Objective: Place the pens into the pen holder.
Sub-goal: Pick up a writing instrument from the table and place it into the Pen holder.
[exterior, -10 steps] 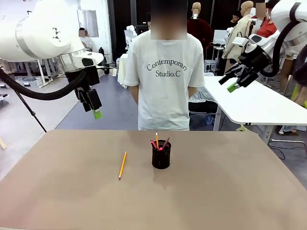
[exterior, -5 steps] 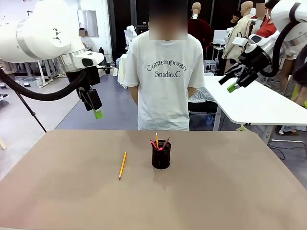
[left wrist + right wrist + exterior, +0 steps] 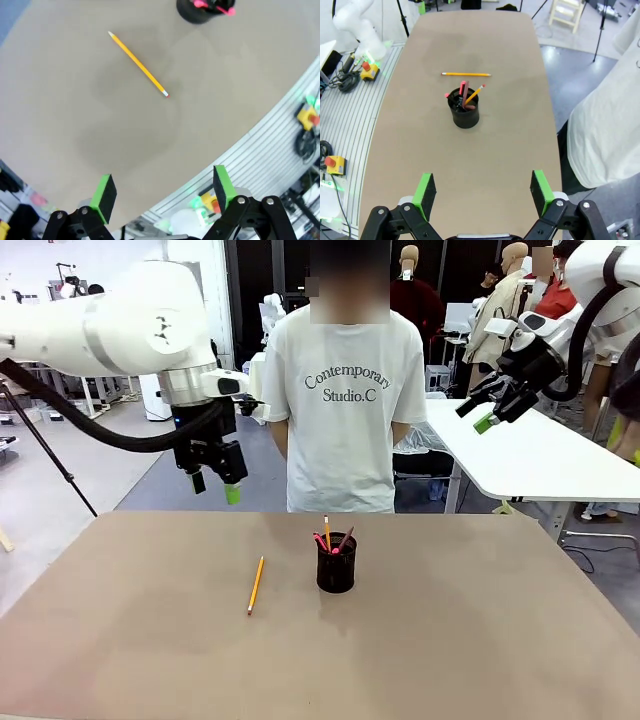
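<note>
A yellow-orange pencil (image 3: pixel 256 585) lies loose on the brown table, left of the black mesh pen holder (image 3: pixel 336 565). Several pens (image 3: pixel 330 538) stand in the holder, among them a pink-red one and another yellow pencil. My left gripper (image 3: pixel 215 488) hangs open above the table's far edge, up and left of the loose pencil. In the left wrist view the pencil (image 3: pixel 138 63) lies beyond my open left gripper (image 3: pixel 162 192), with the holder (image 3: pixel 197 10) at the top edge. My right gripper (image 3: pixel 476 416) is open, high at the right. The right wrist view has the holder (image 3: pixel 465 112) and the pencil (image 3: pixel 466 74) far below my right gripper (image 3: pixel 482 192).
A person in a white T-shirt (image 3: pixel 345 390) stands at the table's far side, behind the holder, hands out of sight. The tan table (image 3: pixel 450 640) is bare around the holder and pencil. A white table (image 3: pixel 540 455) stands behind on the right.
My left arm has swung right and a little lower, toward the table's middle. The right arm, the pencil and the holder have not moved.
</note>
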Tool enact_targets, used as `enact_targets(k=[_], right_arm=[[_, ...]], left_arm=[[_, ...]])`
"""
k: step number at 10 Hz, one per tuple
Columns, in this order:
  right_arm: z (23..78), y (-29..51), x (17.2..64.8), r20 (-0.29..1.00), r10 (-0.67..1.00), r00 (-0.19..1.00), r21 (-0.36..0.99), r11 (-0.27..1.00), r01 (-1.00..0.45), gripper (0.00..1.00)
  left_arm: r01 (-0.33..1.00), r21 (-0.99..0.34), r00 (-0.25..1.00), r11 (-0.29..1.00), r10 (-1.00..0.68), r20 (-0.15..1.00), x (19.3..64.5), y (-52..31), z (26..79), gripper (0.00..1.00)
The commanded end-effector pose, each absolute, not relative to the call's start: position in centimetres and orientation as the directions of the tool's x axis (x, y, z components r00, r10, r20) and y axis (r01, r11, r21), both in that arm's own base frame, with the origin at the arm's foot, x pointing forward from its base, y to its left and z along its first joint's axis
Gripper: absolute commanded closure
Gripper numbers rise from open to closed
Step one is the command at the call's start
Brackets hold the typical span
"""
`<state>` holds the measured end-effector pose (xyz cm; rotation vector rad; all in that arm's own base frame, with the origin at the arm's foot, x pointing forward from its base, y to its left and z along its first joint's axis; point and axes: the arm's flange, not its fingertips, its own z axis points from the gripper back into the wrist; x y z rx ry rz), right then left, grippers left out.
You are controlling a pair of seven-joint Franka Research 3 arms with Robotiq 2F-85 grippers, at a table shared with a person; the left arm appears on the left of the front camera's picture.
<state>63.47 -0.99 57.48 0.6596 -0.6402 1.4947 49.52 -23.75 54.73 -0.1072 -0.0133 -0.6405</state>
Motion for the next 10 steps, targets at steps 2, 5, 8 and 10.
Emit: enact_targets(k=[2, 5, 8, 10], right_arm=[[57.5, -0.8, 63.1, 0.738, 0.675, -0.009, 0.004, -0.018, -1.000, 0.00], [57.5, -0.8, 63.1, 0.738, 0.675, -0.009, 0.004, -0.018, -1.000, 0.00], [57.5, -0.8, 63.1, 0.738, 0.675, -0.009, 0.004, -0.018, -1.000, 0.00], [57.5, -0.8, 63.1, 0.738, 0.675, -0.009, 0.004, -0.018, -1.000, 0.00]], left_arm=[[0.541, -0.049, 0.837, 0.839, -0.532, 0.127, 51.5, -25.1, 55.3, 0.00], [0.552, -0.085, 0.834, 0.829, -0.550, 0.051, 50.0, -24.3, 54.9, 0.00], [0.540, -0.085, 0.842, 0.837, -0.538, 0.052, 50.4, -24.7, 54.8, 0.00], [0.298, 0.051, 0.953, 0.953, -0.294, -0.073, 50.9, -29.5, 52.4, 0.00]])
